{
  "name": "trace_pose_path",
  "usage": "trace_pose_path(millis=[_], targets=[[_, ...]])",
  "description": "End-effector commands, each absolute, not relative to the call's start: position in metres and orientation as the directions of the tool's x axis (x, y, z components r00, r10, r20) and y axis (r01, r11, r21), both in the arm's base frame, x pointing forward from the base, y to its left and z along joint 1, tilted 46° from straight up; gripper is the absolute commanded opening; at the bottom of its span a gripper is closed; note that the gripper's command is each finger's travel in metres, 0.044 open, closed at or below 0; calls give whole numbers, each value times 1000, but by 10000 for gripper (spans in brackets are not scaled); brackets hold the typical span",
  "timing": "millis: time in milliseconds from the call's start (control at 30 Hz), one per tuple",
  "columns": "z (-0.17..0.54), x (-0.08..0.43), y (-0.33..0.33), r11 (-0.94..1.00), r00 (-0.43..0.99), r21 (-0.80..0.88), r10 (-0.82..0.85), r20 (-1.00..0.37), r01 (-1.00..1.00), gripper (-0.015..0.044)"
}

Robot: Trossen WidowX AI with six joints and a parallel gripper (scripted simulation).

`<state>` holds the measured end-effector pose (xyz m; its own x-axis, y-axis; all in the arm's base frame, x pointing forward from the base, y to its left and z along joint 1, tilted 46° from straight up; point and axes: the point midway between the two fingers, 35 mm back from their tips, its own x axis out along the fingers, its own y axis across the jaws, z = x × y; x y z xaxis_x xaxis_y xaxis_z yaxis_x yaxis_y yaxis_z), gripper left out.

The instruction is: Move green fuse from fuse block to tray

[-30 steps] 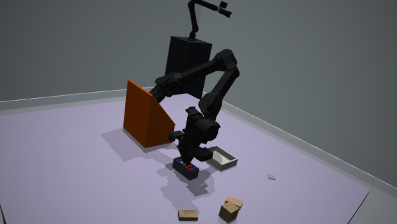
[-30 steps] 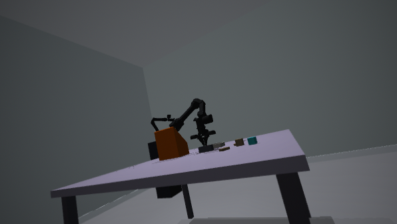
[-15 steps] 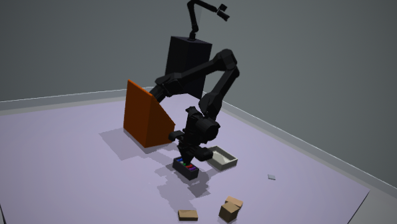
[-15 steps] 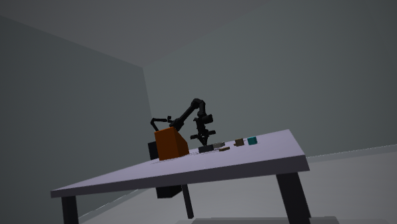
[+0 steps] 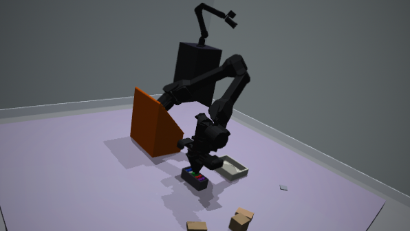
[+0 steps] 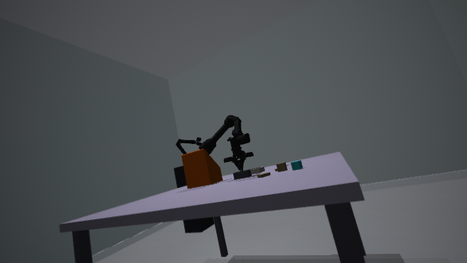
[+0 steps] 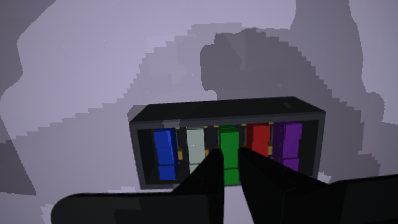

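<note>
The dark fuse block (image 5: 193,181) (image 6: 242,175) (image 7: 225,109) stands on the table under the arm. My gripper (image 5: 195,171) (image 6: 240,169) (image 7: 229,156) points down over its middle and is shut on the green fuse (image 7: 230,140). The green fuse is over its slot between the pale fuse (image 7: 196,140) and the red fuse (image 7: 258,136); how far it is raised cannot be told. The blue fuse (image 7: 165,145) and the purple fuse (image 7: 290,136) are at the ends. Fingers hide part of the pale and red fuses. The tray (image 5: 239,175) (image 6: 258,170) stands beside the block.
An orange wedge (image 5: 144,124) (image 6: 197,170) stands near the arm's base. Brown blocks (image 5: 197,226) (image 5: 239,223) lie beyond the fuse block. A teal block (image 6: 296,165) stands past them. A small flat grey piece (image 5: 283,188) lies beyond the tray.
</note>
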<state>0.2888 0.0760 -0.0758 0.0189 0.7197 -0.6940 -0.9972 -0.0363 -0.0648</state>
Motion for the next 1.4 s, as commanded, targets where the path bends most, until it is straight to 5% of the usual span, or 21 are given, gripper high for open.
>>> trace_pose_path(millis=[0,1367], targets=[[-74,289,73,-36,22,-69,718,-695,-997,0],[-60,289,59,-34,23,-67,719,-694,-997,0]])
